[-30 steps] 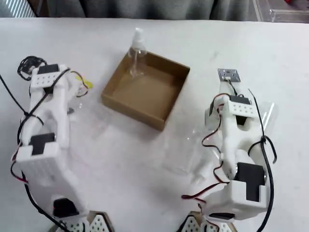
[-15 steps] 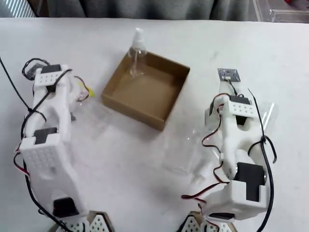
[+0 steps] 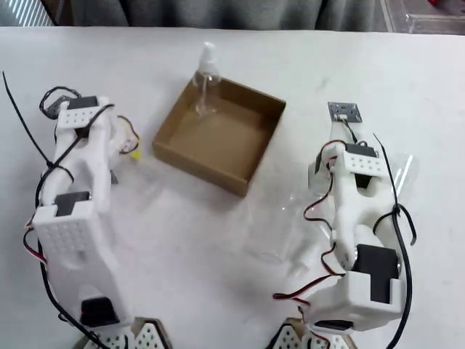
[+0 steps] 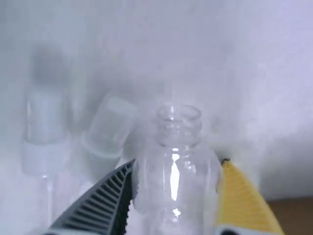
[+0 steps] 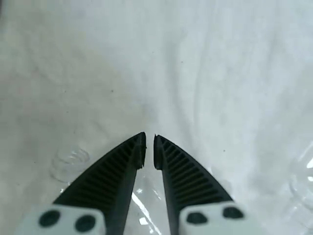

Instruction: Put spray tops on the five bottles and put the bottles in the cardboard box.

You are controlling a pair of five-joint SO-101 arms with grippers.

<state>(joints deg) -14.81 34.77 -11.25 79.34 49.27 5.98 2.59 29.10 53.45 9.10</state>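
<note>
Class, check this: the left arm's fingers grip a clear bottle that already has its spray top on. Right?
Wrong: the left wrist view shows the clear bottle held by the left gripper with an open threaded neck, no spray top on.

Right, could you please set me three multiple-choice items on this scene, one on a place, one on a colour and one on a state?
1. Where does the capped bottle stand?
A) in the far corner of the cardboard box
B) beside the right arm
C) at the table's near edge

2. What colours are the left gripper's fingers?
A) both white
B) grey and yellow
C) both red

3. How is the gripped bottle between those fingers?
A) spray top on
B) crushed flat
C) neck bare, no top

Answers:
1 A, the high view shows it upright inside the box's far corner.
2 B, the left wrist view shows one of each.
3 C, its threaded neck is open.
</note>
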